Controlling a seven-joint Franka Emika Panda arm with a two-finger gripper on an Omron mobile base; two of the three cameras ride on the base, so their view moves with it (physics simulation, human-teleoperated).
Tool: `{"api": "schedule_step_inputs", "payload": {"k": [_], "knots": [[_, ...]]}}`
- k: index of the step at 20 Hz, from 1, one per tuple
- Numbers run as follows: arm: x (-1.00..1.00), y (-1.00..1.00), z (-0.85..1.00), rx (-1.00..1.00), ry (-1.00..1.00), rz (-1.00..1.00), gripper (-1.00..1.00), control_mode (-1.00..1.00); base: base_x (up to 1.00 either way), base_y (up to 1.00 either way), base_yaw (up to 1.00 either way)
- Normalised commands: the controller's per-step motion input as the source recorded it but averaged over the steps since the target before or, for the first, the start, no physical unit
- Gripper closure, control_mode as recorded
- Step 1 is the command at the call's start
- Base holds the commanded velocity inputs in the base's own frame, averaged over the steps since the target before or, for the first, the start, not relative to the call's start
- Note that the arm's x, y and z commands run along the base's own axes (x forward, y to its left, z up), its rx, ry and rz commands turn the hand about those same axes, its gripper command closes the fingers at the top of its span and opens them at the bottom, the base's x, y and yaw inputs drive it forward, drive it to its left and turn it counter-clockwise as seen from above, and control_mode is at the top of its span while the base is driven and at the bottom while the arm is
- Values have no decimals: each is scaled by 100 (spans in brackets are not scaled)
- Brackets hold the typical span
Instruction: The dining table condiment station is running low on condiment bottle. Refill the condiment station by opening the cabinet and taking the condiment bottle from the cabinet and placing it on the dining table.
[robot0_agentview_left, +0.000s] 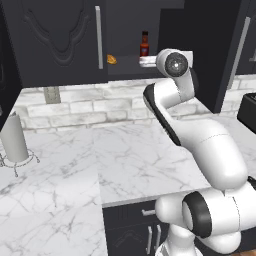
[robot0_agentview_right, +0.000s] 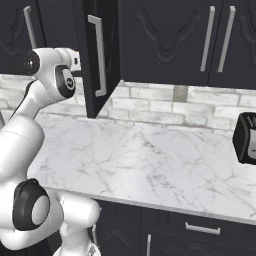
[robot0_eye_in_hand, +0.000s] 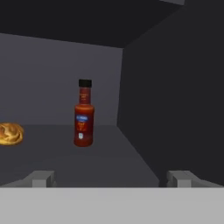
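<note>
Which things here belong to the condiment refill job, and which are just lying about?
Job:
- condiment bottle, upright on the cabinet shelf
- cabinet, door swung open
- end effector, open, short of the bottle

Lying about:
- bread roll on the shelf
- paper towel holder
- toaster

Open shelf floor lies between the end effector (robot0_eye_in_hand: 111, 178) and the condiment bottle (robot0_eye_in_hand: 83, 114); a pastry (robot0_eye_in_hand: 9, 133) sits left, the cabinet (robot0_eye_in_hand: 175, 96) wall right.
</note>
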Motion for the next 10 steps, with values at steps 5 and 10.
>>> {"api": "schedule_step_inputs", "payload": {"k": [5, 10], "knots": [[32, 37, 0, 0, 0, 2, -100, -100, 0, 0, 0], [37, 37, 0, 0, 1, 12, -100, -100, 0, 0, 0]]}}
